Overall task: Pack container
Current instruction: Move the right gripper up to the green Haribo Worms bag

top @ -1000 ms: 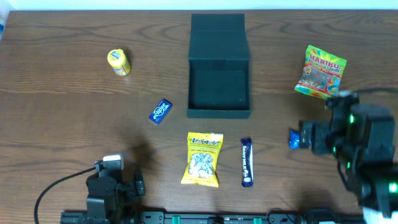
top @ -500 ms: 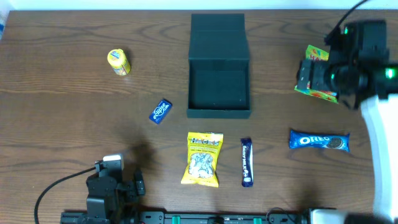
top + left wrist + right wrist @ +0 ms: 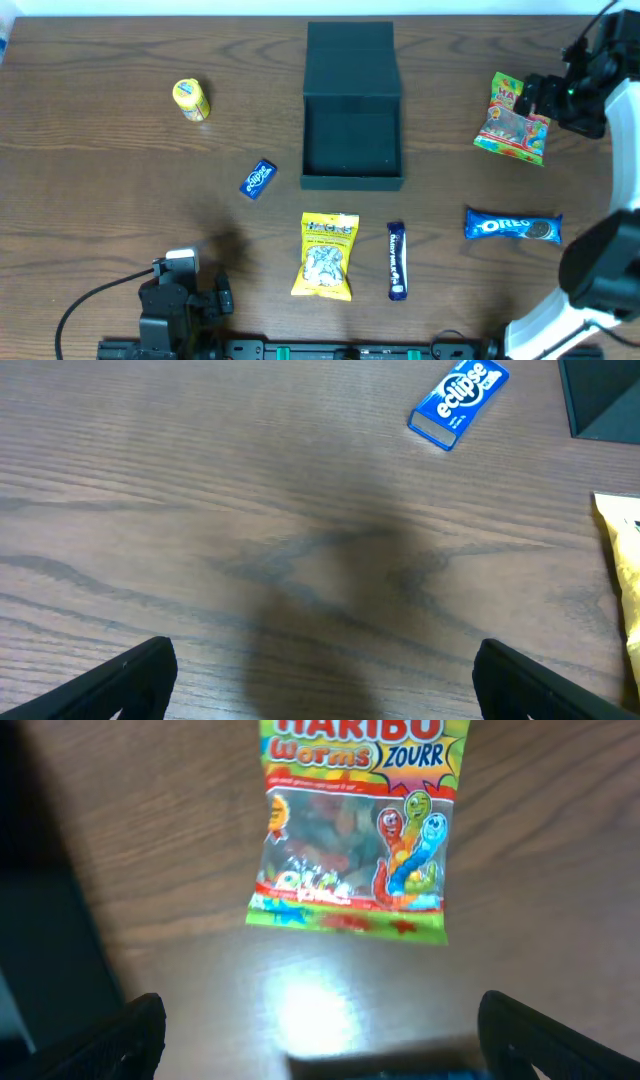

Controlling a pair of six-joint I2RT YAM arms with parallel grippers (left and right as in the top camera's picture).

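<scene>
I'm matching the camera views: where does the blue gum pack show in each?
Overhead: gum pack left of centre, left of the container.
Left wrist: upper right.
Right wrist: not in it.
Landmark: the container's corner, top right in the left wrist view.

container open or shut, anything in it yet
Open and empty: the container has its lid folded back, only bare dark floor inside.

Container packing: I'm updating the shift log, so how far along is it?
Done: nothing yet; the container stands open, empty. In hand: nothing; the right gripper hovers open over the Haribo bag, left gripper open. Left: that bag, Oreo pack, yellow bag, blue bar, Eclipse pack, yellow tub all lie outside.
</scene>
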